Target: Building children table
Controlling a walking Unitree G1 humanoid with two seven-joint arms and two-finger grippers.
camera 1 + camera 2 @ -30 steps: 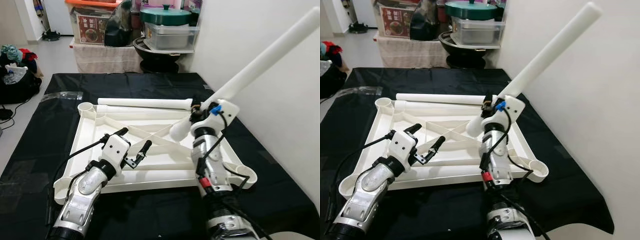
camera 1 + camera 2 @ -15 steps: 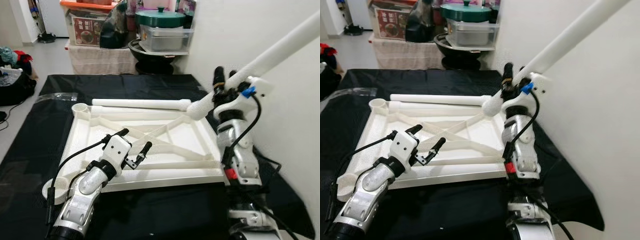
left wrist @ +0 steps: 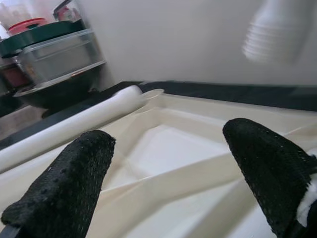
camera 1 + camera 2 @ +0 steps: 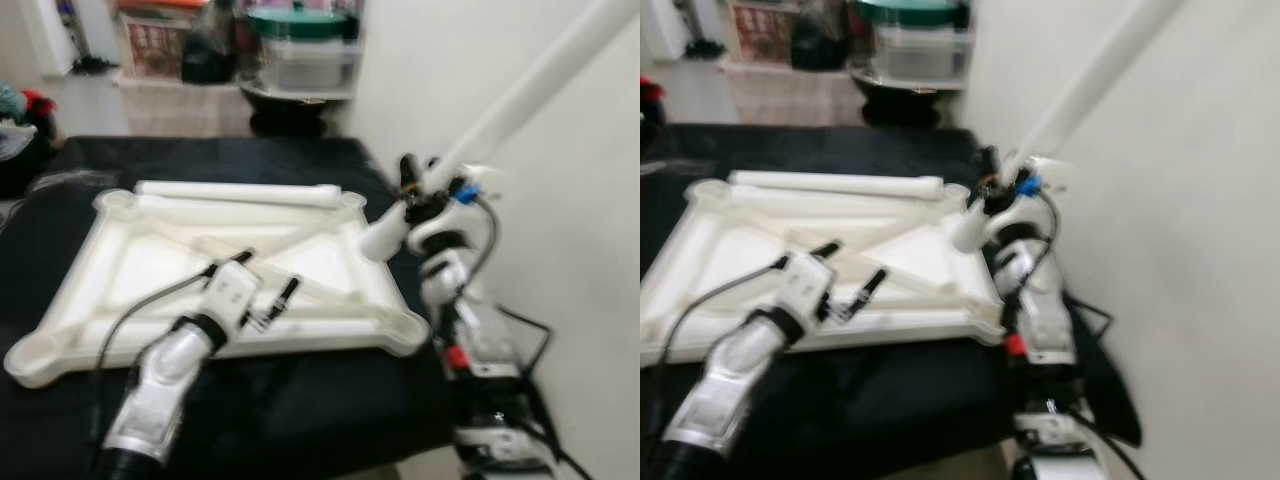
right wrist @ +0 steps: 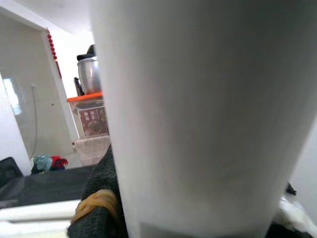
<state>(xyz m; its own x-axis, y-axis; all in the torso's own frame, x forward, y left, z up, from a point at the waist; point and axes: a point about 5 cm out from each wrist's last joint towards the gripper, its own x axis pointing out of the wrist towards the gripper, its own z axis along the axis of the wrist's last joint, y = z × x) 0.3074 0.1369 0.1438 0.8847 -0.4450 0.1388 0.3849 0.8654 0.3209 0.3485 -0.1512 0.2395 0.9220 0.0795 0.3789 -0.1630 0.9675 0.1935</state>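
Motion-blurred head views. The right gripper [image 4: 418, 196] is clamped on a long white plastic table leg [image 4: 520, 95], its top cut off, beside the upturned white plastic tabletop [image 4: 100, 290]. The left gripper [image 4: 268, 290] hovers over the tabletop, fingers [image 3: 69, 186] spread, empty.

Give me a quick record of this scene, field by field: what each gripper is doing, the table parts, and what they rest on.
left gripper: open, hovering over the tabletop
right gripper: shut on a white table leg, held slanted up near the wall
tabletop: white, upside down, ribs showing
spare leg: lying along the tabletop's far edge
surface: black cloth
image: blurred
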